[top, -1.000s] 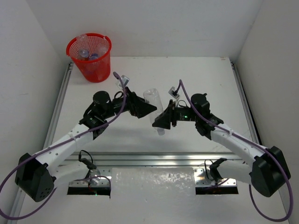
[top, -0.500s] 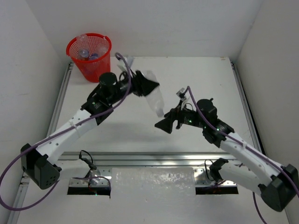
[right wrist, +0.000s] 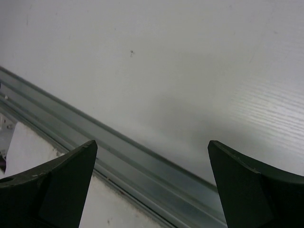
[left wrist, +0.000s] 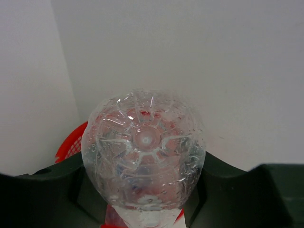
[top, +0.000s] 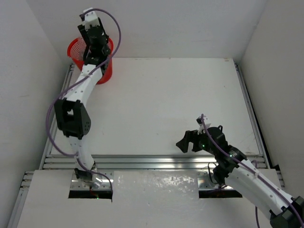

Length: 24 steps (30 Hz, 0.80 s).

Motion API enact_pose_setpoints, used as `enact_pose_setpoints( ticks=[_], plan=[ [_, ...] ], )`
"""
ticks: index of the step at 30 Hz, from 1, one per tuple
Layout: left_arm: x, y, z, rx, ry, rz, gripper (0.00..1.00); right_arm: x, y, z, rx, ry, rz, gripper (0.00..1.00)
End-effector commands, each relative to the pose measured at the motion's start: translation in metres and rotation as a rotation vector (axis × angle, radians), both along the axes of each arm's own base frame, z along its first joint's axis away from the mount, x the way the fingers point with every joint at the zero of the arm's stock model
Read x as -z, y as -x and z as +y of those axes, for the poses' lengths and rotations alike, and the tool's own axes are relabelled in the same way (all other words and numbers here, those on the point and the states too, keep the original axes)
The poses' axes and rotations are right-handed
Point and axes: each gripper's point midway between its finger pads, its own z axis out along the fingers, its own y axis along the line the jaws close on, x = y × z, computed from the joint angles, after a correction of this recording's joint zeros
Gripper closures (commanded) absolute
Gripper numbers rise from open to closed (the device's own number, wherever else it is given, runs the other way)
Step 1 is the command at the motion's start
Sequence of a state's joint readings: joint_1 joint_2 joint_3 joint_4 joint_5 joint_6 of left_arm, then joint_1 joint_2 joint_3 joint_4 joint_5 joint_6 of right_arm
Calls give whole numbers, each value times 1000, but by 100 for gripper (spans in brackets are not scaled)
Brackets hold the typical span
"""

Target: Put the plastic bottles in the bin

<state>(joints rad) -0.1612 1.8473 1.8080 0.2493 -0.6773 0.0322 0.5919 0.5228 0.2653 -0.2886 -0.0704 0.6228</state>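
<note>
A clear plastic bottle fills the left wrist view, its ribbed base toward the camera. My left gripper is shut on the bottle's body, with a black finger on either side. Behind and below it shows the red mesh bin. From above, the left arm reaches to the far left corner and the left gripper hangs over the bin; the arm hides the bottle there. My right gripper is low over the table near the front rail, open and holding nothing.
White walls close in the table on the left, back and right. An aluminium rail runs along the near edge under the right gripper. A second rail borders the left side below the bin.
The left arm has swung from the table's middle to above the bin, carrying the bottle. The right gripper let go, opened and pulled back toward the near edge.
</note>
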Motion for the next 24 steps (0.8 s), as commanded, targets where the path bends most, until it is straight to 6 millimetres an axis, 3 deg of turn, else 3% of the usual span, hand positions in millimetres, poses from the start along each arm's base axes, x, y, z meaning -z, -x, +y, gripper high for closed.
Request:
enact_pose_setpoints(
  ticks=[1,2,3,4,5,7,8,11,13,14,15,18,21,24],
  plan=[
    [-44,-14,43,-119,-92,-74,100,3,15,8,-102,-14,10,1],
    [-17,-41,45,-99,-103,-28,100,4,17,8,-108,-12,10,1],
    [-31,-46,54,-111,-101,-50,100,6,18,8,-118,-11,10,1],
    [-25,-56,55,-102,-110,-46,100,7,19,8,-122,-14,10,1],
    [-1,-74,55,-97,-142,-7,98,6,19,10,-127,-20,0,1],
    [11,-85,55,-77,-161,-42,90,4,21,13,-150,-35,-2,1],
    [15,-90,57,-62,-160,-52,76,3,21,15,-160,-42,-4,1],
    [37,-111,51,15,-163,-51,54,2,22,17,-179,-38,0,1],
    [46,-119,46,49,-145,-59,30,6,21,15,-178,-17,1,1],
    [36,-122,40,83,-142,-83,23,7,20,14,-175,-9,1,1],
    [37,-124,36,107,-130,-70,1,10,19,13,-169,3,10,1],
    [1,-115,33,133,-122,-148,0,14,21,15,-172,-2,33,1],
    [-48,-94,36,154,-84,-235,0,18,24,20,-191,-27,60,1],
    [-102,-59,38,168,-11,-312,0,21,25,24,-197,-44,71,1]
  ],
)
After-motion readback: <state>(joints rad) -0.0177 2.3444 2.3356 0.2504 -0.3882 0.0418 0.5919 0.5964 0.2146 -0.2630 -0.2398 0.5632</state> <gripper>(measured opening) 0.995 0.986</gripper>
